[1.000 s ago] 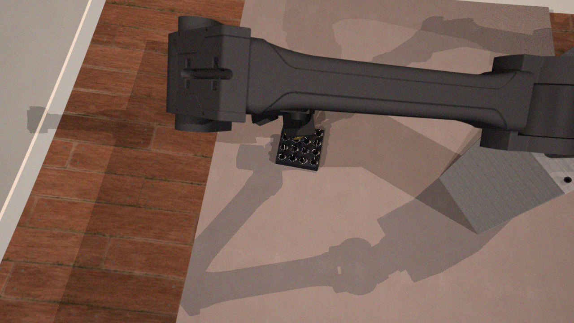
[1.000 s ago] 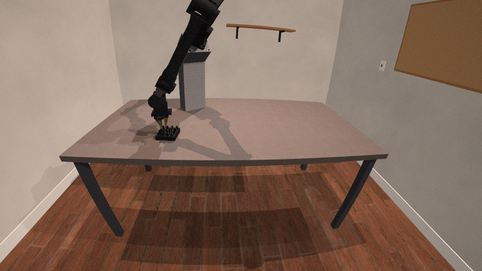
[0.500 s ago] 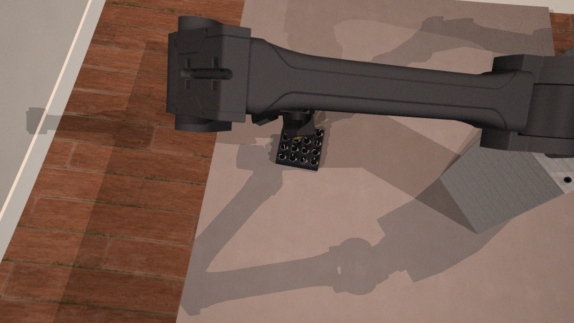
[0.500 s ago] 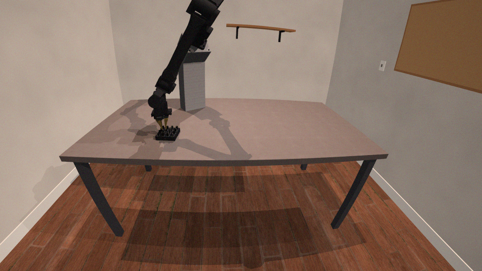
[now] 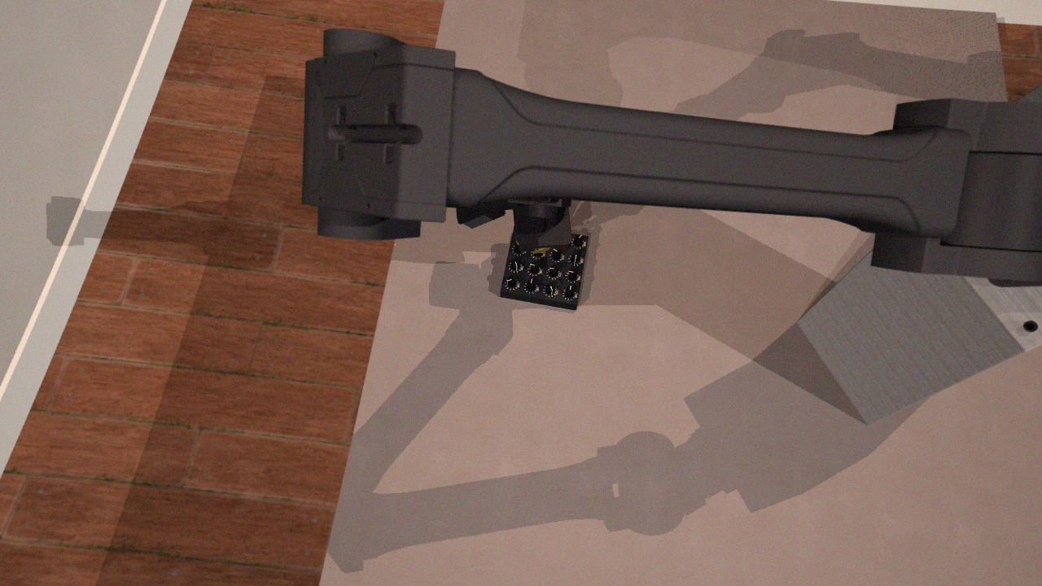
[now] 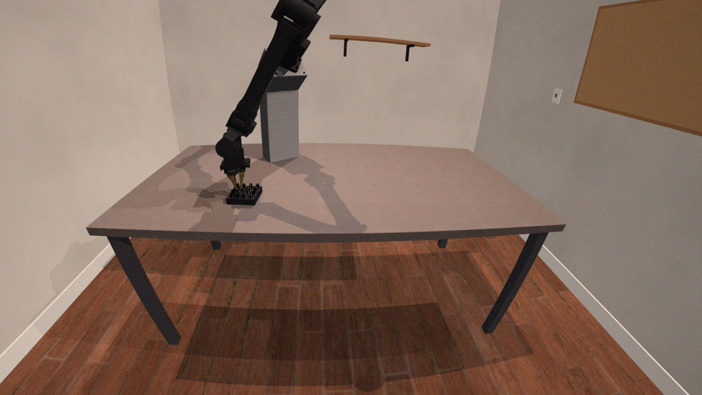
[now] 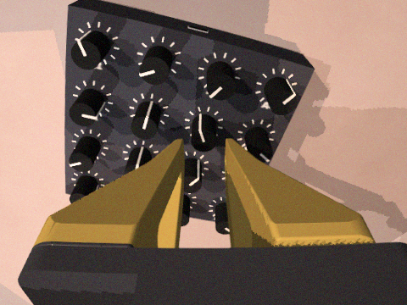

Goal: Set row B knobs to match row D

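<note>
Claw [image 5: 540,250] [image 6: 239,187] [image 7: 204,151] is being held part-open, tips apart w/ nothing gripped, prob. so that one knob can be straddled w/o nbrs being nudged. Knob box [image 5: 539,302] [image 6: 240,202] [image 7: 125,47] is being kept flat on table [image 5: 583,400] [image 6: 392,196], below claw; socket [image 7: 197,29] is being shown at top of wrist view, so row A is being read as top row. Knob B3 [image 7: 204,131] is being framed just beyond the tips, prob. being lined up for turning; contact can't be confirmed.

Rows C & D are being partly hidden by fingers, so D's marks can't all be checked. Little side room is being left between knobs; past the box edges, more room is being offered. Pedestal [image 5: 910,342] [image 6: 282,122] is being kept well apart.
</note>
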